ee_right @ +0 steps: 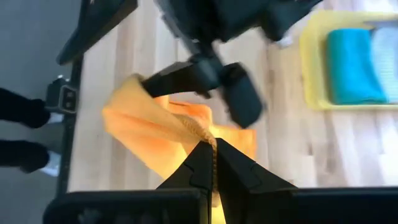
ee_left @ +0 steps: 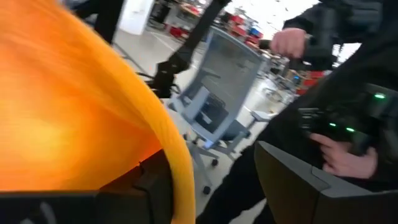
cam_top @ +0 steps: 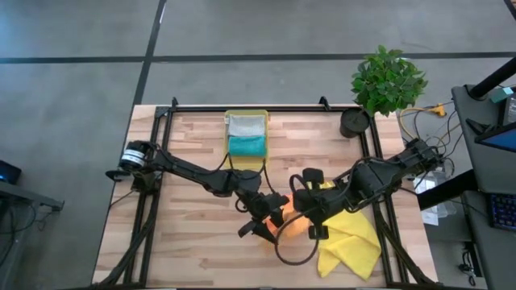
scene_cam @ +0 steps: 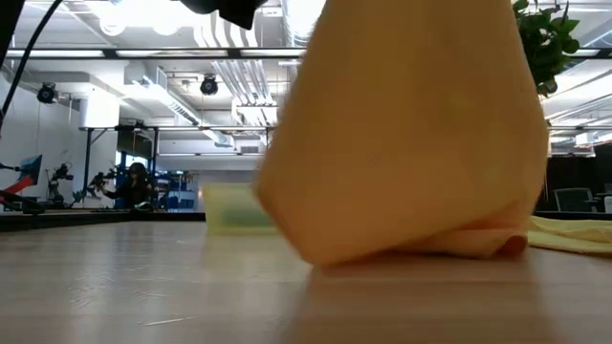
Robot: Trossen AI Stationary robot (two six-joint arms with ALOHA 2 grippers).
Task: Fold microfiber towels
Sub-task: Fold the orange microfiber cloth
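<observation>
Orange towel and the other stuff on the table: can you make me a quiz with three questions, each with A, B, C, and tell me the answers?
1. Where is the teal towel?
A. In the tray
B. Under the plant
C. On the floor

2. How many towels lie in the tray?
A. None
B. Two
C. Four

3. What is the right gripper doing?
A. Resting open on bare wood
B. Holding the plant
C. Pinching the orange towel

Answers:
1. A, the teal towel sits inside the yellow tray at the table's far edge.
2. B, a grey towel and the teal one lie side by side in it.
3. C, its fingers are closed on the edge of the orange towel, which they lift off the table; the left gripper is partly open beside it.
</observation>
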